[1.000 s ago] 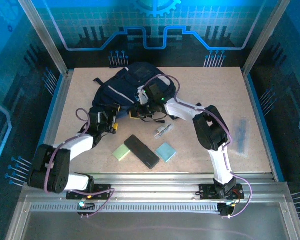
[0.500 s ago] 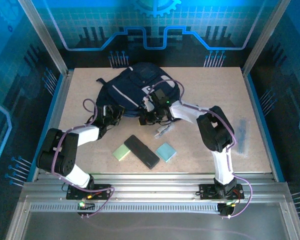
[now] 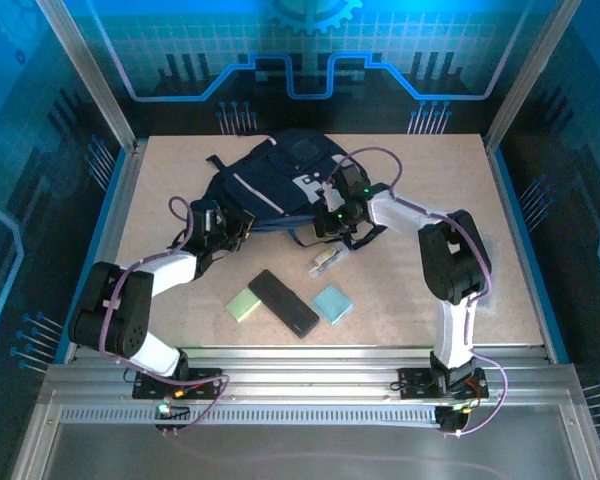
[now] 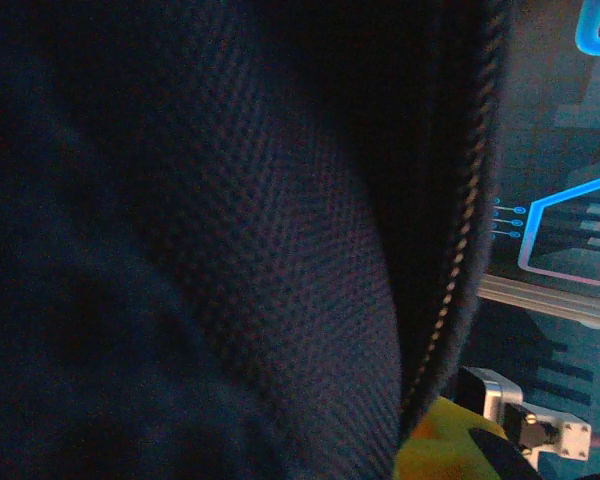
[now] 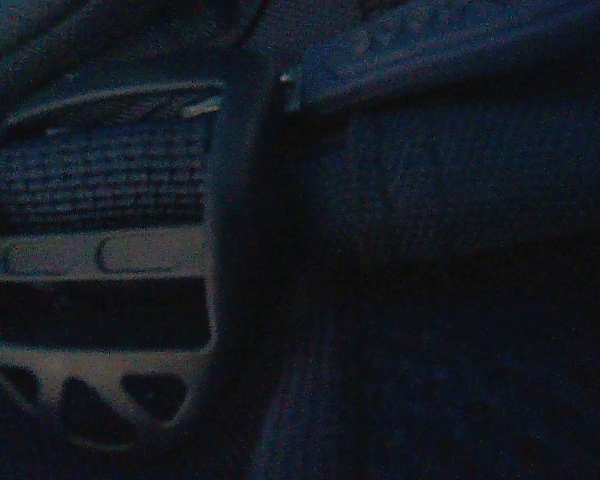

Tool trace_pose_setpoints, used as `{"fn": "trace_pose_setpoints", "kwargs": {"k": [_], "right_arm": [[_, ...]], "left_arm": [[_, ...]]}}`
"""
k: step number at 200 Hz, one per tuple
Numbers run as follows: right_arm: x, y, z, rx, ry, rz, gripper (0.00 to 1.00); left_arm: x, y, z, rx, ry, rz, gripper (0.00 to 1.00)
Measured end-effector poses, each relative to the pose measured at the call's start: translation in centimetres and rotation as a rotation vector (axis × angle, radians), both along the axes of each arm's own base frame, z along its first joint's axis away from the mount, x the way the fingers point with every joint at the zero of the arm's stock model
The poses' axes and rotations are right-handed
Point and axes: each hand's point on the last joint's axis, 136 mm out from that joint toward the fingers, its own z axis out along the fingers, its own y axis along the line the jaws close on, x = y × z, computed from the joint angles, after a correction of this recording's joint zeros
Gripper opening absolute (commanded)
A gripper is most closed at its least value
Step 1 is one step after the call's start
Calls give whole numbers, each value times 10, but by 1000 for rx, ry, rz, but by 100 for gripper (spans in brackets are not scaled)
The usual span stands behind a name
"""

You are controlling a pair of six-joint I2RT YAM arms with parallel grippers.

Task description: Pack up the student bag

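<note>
1. A pale tan table top (image 3: 450, 170) spans the enclosure.
2. Blue-lit panels with circuit-line patterns form the far wall (image 3: 300, 60), left wall (image 3: 30, 150) and right wall (image 3: 580, 150).
3. Slanted aluminium posts (image 3: 85, 70) rise at the far corners.
4. Grey metal rails (image 3: 310, 360) run along the near edge.

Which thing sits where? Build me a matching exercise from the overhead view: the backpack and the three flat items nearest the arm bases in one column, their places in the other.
Things:
1. student bag
2. black case
3. green pad
4. light blue pad

Places:
a. just right of the case
b. far part of the table, beyond the others
c. between the two pads
d. just left of the case

Pairs: 1-b, 2-c, 3-d, 4-a
</note>
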Motion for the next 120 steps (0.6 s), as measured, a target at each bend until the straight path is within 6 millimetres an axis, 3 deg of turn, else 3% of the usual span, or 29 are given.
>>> {"fn": "trace_pose_setpoints", "kwargs": {"k": [17,30,46,71,95,120], "right_arm": [[-6,-5,3,4,1,-18,49],[-12,-19,4,13,22,-58,65],[-15,-34,8,36,43,-101,74],[-24,-40,16,60,49,-113,77],[-34,-40,25,81,49,-121,77],[-32,-35,37,111,28,-133,76]], "left_arm": [[0,2,-1,5,1,2,62],[2,17,-6,29,16,42,80],[3,35,-12,58,35,94,85],[-11,50,-12,136,38,126,86],[-26,64,8,233,-5,146,86],[-34,73,32,322,-55,145,85]]}}
